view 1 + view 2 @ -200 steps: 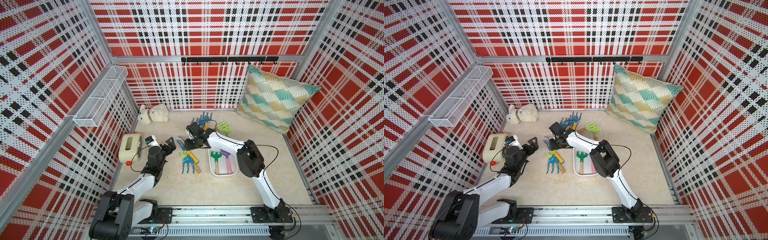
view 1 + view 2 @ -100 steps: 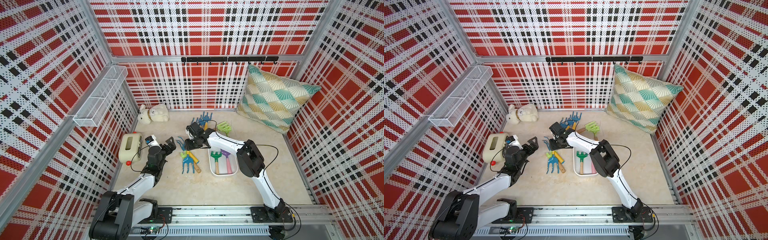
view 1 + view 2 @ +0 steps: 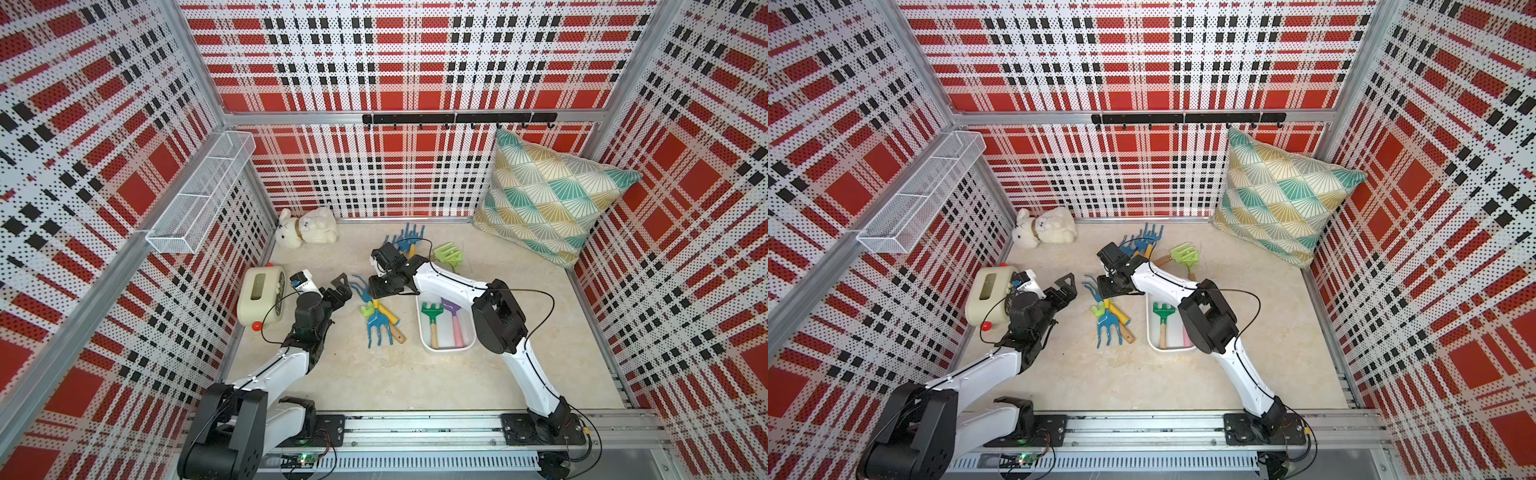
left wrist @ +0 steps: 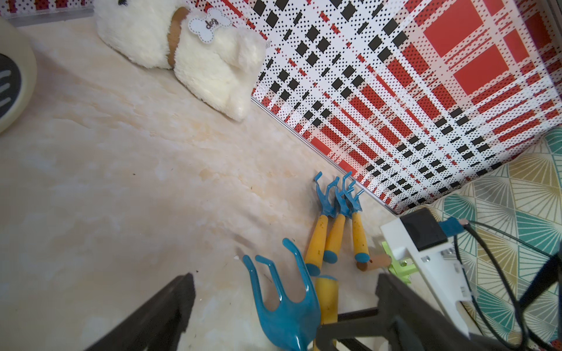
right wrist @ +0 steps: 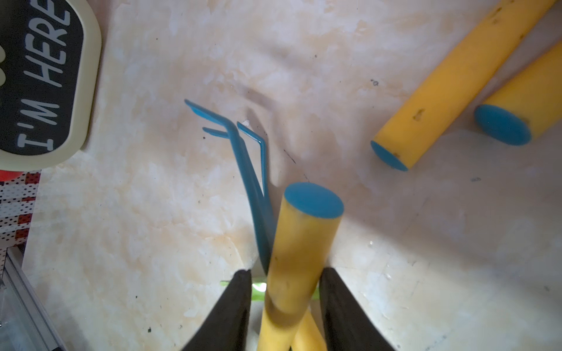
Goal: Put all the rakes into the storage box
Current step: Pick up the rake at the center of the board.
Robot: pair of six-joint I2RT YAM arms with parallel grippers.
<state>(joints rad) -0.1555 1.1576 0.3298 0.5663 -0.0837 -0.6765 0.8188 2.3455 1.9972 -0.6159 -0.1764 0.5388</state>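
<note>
Storage box [image 3: 420,328] being carried by the desk [image 3: 415,386], green rake [image 3: 431,318] and purple rake [image 3: 453,316] lying inside | left gripper [image 3: 340,291] being held wide apart | blue rake [image 5: 304,231] with its yellow handle between right gripper's part-open fingers, beside the box, outside it.

Bone tag [image 4: 208,25] on plush dog [image 4: 206,67]: "dog", dark lowercase letters on white.
Black panel [image 5: 39,76] of cream toy [image 5: 91,70]: "I'M HERE", white capitals.
</note>
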